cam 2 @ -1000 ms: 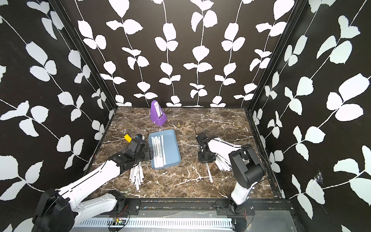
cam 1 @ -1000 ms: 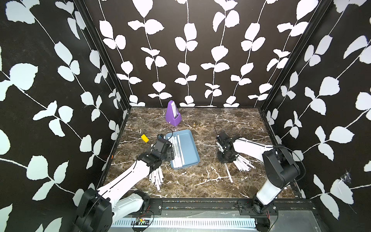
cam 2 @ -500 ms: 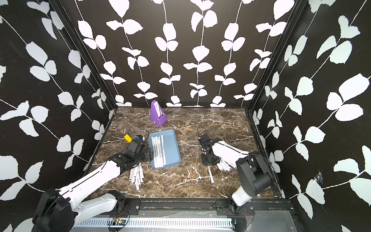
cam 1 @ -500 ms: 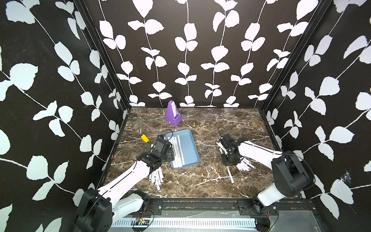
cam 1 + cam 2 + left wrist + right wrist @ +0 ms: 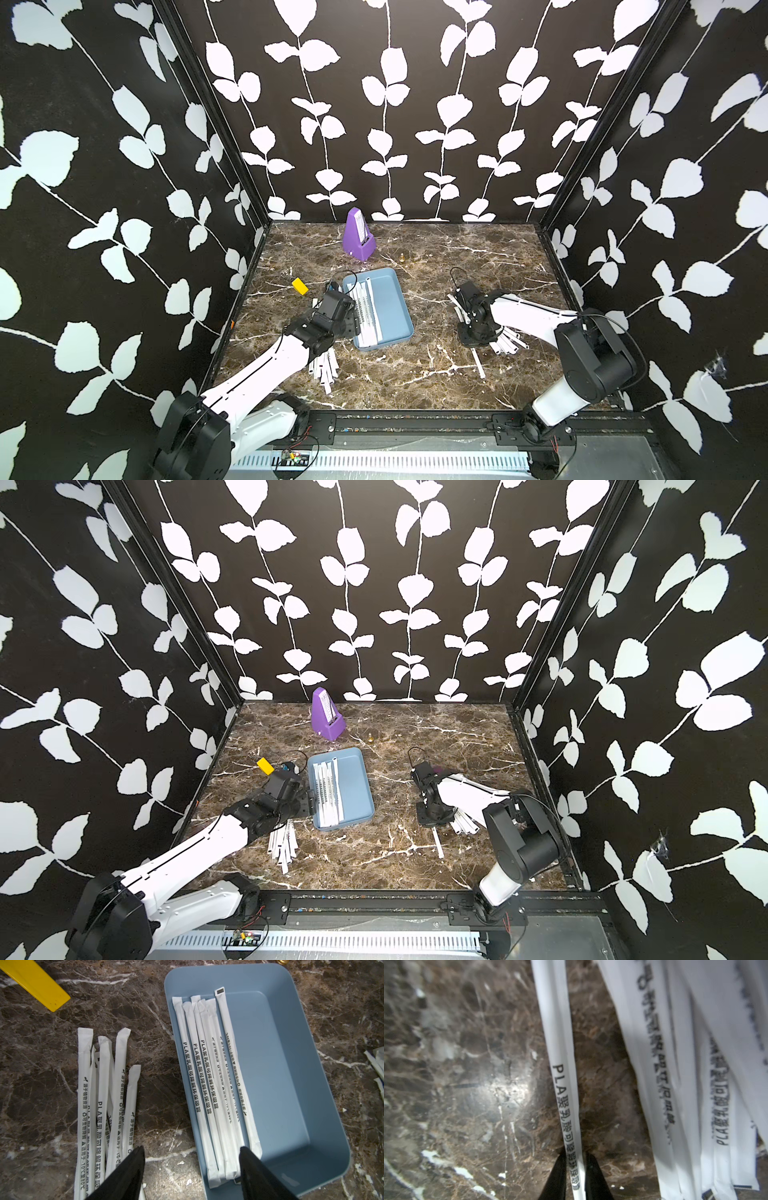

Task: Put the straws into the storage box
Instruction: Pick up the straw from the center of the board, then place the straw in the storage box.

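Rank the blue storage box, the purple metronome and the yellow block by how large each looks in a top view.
1. storage box, clearly largest
2. purple metronome; it stands farther back, so it may look smaller than it is
3. yellow block, smallest

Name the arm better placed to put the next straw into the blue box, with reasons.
Right. The right end effector pinches a single straw; the left end effector hangs open and empty, straddling the storage box rim.

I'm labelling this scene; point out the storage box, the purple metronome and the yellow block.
storage box [image 5: 395, 305]: in a top view, bare blue floor.
purple metronome [image 5: 356, 242]: in a top view, sloping front face.
yellow block [image 5: 299, 286]: in a top view, its top face.
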